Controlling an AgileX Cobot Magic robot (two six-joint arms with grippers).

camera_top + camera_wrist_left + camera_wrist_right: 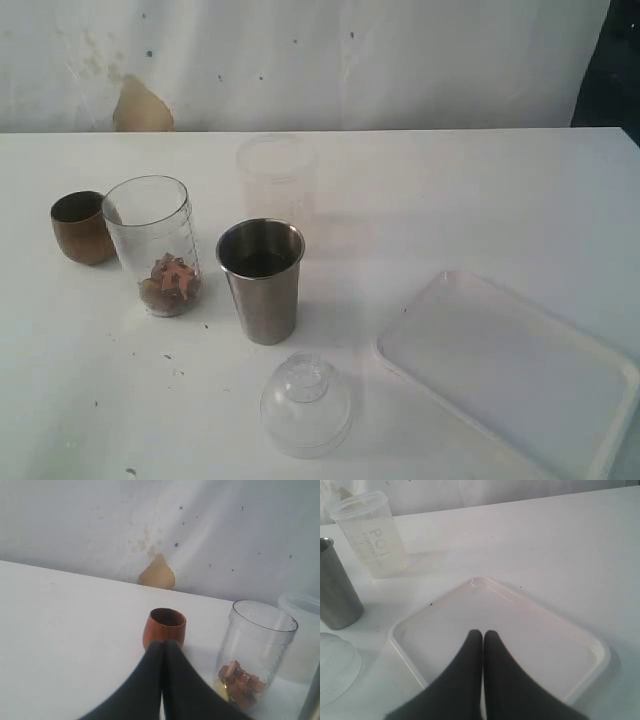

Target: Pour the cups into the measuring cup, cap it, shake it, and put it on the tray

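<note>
- With the steel tumbler taken as the clock's centre in the exterior view, the measuring cup is found at 9 o'clock, near it but apart. The wooden cup is set beyond that at about 10 o'clock, the tray at 4 o'clock, a clear domed lid at 6 o'clock and a frosted cup at 12 o'clock.
- Brown pieces are seen in the bottom of the measuring cup. What is held in the wooden cup and the steel tumbler cannot be told.
- A spill is judged the main risk: pieces could be scattered over the table if a cup is tipped too fast or off the measuring cup's mouth.
- The measuring cup could be knocked over, since the wooden cup is set close beside it and little room is left for a finger between them.
- The frosted cup could be mistaken for the measuring cup.
- If the lid is seated askew, the contents could be thrown out in the shaking.
- The left gripper is shown with its jaws pressed together and nothing held. It is aimed at the wooden cup, and whether the cup is touched cannot be told.
- The right gripper is likewise closed tight and empty, poised over the tray.
</note>
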